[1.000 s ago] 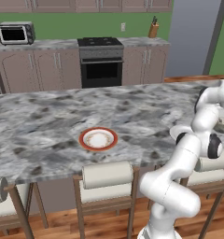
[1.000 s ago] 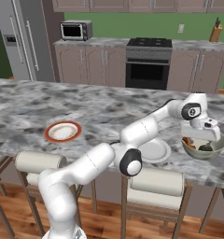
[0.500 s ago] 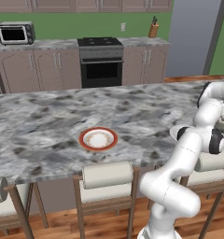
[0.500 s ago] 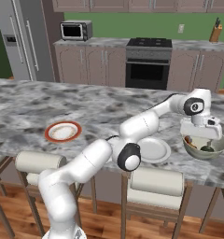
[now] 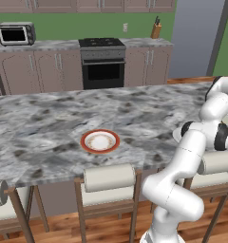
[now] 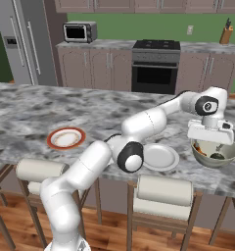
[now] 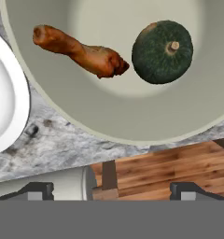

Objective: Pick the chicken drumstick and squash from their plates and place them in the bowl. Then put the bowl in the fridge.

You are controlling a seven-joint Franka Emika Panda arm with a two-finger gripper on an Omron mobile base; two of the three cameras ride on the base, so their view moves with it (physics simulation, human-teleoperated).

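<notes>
Drumstick [image 7: 81, 52] and squash [image 7: 163, 51] both sit in the bowl [image 6: 227, 156] at the counter's [image 6: 31, 115] right near edge; tool [image 6: 210, 132] hovers above, wide open, empty, so next pinch the bowl rim squarely, lift level.

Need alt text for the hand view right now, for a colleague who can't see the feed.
Looking straight down into the cream bowl, which holds the brown chicken drumstick beside a dark green squash. The open gripper is above the bowl's near rim, holding nothing; a white plate sits alongside on the marble counter.
</notes>
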